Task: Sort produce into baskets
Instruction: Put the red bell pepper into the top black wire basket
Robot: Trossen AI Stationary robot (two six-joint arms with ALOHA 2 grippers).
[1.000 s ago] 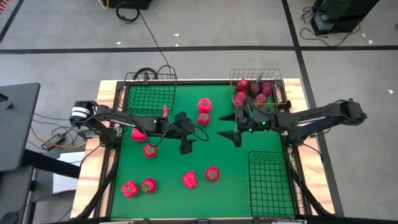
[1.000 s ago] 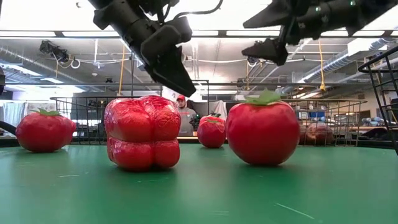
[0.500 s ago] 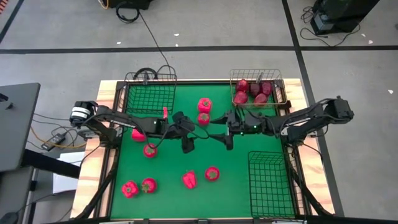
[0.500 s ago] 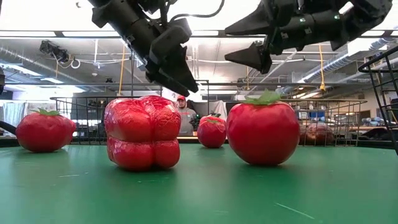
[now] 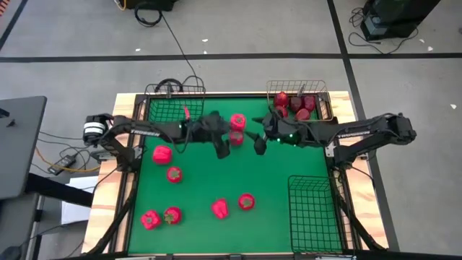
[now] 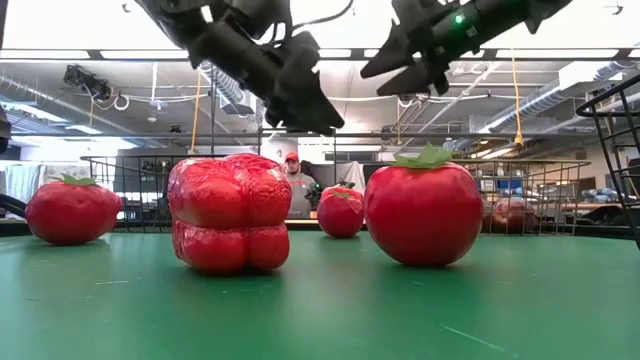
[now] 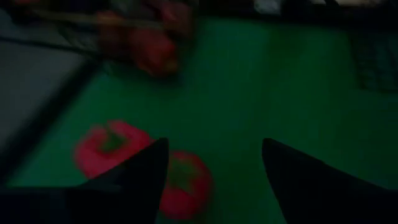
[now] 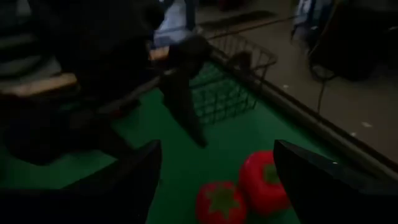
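Note:
A red pepper and a tomato rest side by side on the green mat near the far middle. My left gripper hangs open just left of them, above the mat, and my right gripper hangs open just right of them. Neither holds anything. In the left wrist view the pepper and tomato lie below the open fingers. The right wrist view shows the same tomato and pepper. The gold basket at the far right holds dark red apples.
An empty black basket stands at the far left and a longer black one at the near right. More produce lies on the mat: a pepper, a tomato, a pair at the near left, another pair near the middle.
Both grippers have risen a little and swung toward the table's far edge, closing in from either side on the pepper and tomato at the far middle. The right gripper has also gone toward the left. No produce has moved.

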